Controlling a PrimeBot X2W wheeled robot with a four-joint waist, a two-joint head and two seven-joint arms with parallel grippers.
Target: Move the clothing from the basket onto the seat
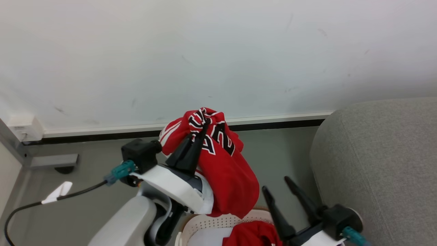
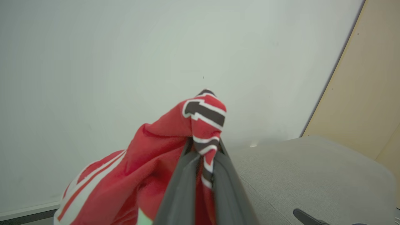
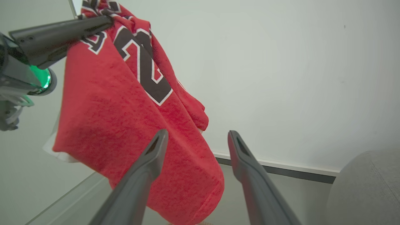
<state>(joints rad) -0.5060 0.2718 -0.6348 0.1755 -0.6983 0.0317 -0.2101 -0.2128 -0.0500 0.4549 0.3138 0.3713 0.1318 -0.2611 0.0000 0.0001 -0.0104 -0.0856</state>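
2 left fingers (image 1: 188, 150) clamping jersey (image 1: 228, 174), basket (image 1: 206, 222) cut off below

The jersey (image 1: 228, 171) is red with black, white-edged lettering; the seat (image 1: 375, 164) light grey weave; the basket (image 1: 205, 222) white, perforated.

The head camera looks down from high. Both wrist cameras sit close, looking roughly level. All see the jersey (image 1: 225, 167).
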